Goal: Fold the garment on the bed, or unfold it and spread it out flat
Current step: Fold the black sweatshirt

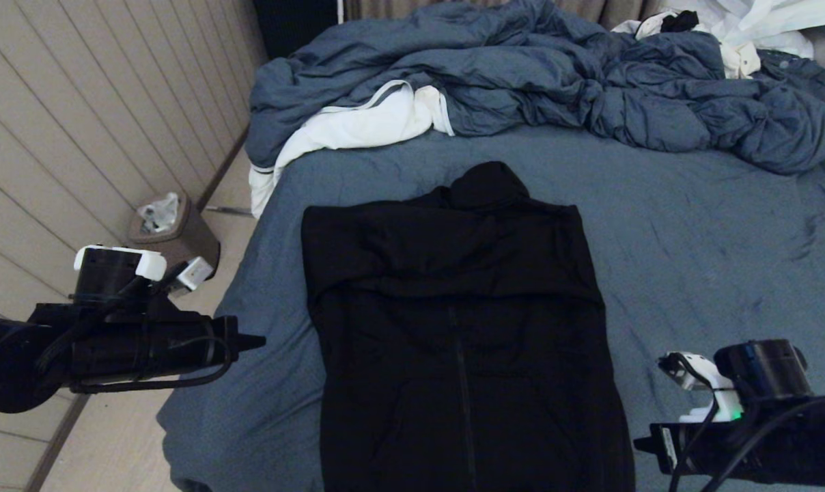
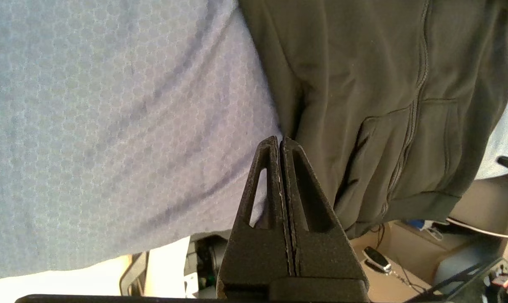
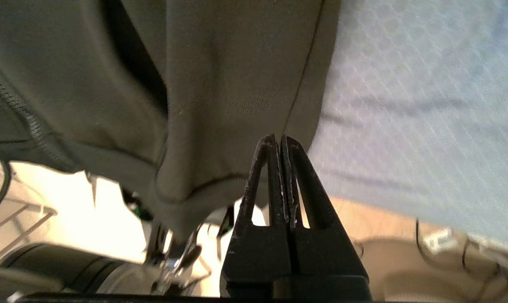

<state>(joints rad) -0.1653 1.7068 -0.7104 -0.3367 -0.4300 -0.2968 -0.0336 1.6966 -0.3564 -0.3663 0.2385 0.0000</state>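
The garment point(image 1: 453, 307), a black zip hoodie, lies front up on the bed point(image 1: 692, 239), hood toward the far side and sleeves tucked in so its outline is a long rectangle. Its hem reaches the near edge of the mattress. My left gripper point(image 1: 261, 340) hovers beside the bed's left edge, apart from the hoodie, shut and empty. The left wrist view shows its tips point(image 2: 279, 141) meeting just off the hoodie's side point(image 2: 363, 84). My right gripper point(image 1: 638, 444) sits low at the hoodie's near right corner, shut on nothing, its tips point(image 3: 279, 138) by the side seam point(image 3: 216, 84).
A crumpled blue-grey duvet point(image 1: 522, 75) with white lining point(image 1: 365, 123) fills the far side of the bed, with white clothing point(image 1: 754, 27) at the far right. A small bin point(image 1: 173, 236) stands on the floor by the panelled wall on the left.
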